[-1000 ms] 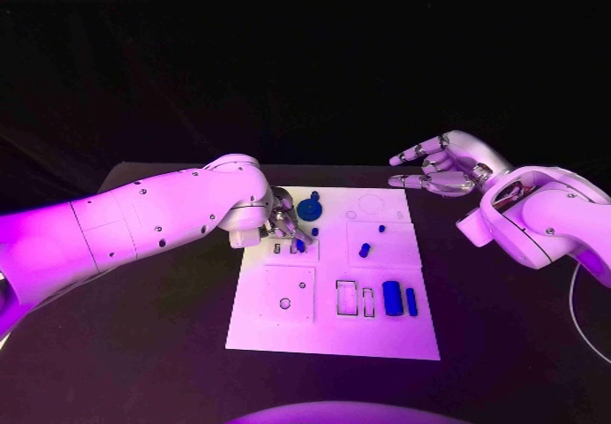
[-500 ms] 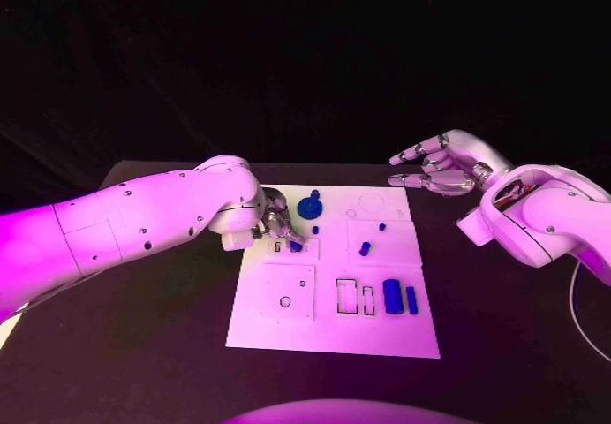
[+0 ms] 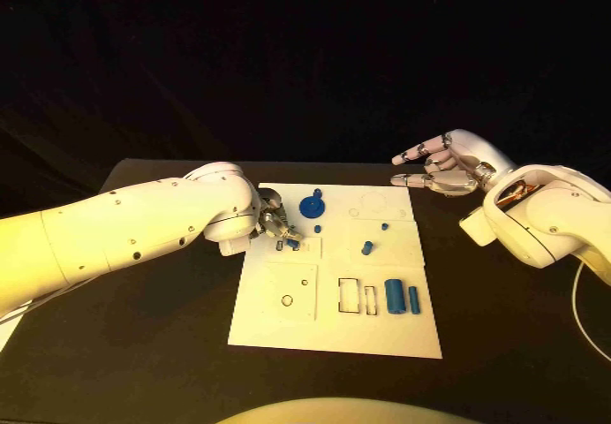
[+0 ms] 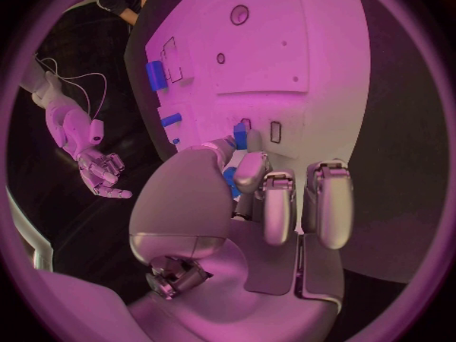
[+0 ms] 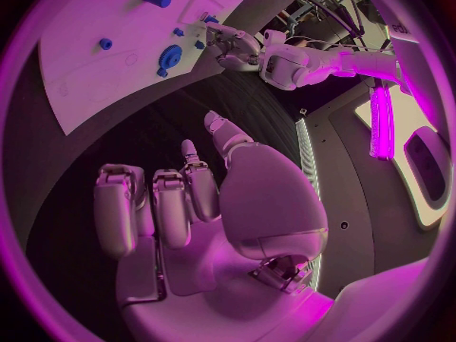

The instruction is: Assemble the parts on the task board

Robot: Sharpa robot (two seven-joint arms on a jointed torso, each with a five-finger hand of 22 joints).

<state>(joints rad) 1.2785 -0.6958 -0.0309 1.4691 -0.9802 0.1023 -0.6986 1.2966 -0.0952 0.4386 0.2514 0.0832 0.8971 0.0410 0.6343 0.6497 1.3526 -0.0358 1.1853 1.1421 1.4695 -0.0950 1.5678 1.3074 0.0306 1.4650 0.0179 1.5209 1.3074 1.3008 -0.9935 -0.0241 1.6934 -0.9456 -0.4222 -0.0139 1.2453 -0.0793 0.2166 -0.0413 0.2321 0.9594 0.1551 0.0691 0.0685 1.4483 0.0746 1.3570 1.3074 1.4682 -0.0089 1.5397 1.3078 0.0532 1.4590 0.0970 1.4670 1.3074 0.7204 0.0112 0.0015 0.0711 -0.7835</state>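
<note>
The white task board (image 3: 334,331) lies in the middle of the black table. My left hand (image 3: 271,226) hovers over the board's far left part and pinches a small blue part (image 3: 293,244) between thumb and a finger, close above two small slots. In the left wrist view that blue part (image 4: 232,176) sticks out past the fingertips (image 4: 251,167) toward the board (image 4: 285,53). My right hand (image 3: 441,170) hangs above the table past the board's far right corner, fingers apart and holding nothing. In the right wrist view, the right hand (image 5: 190,197) is likewise spread and bare.
A blue gear-like disc with a knob (image 3: 311,208) stands at the board's far edge. Small blue pegs (image 3: 366,248) stand mid-board. A blue cylinder (image 3: 395,294) and a thin blue bar (image 3: 412,299) lie near the right edge beside two rectangular slots (image 3: 346,296).
My left hand has drawn slightly left and toward me with the blue part in its grip. The right hand has stayed where it was.
</note>
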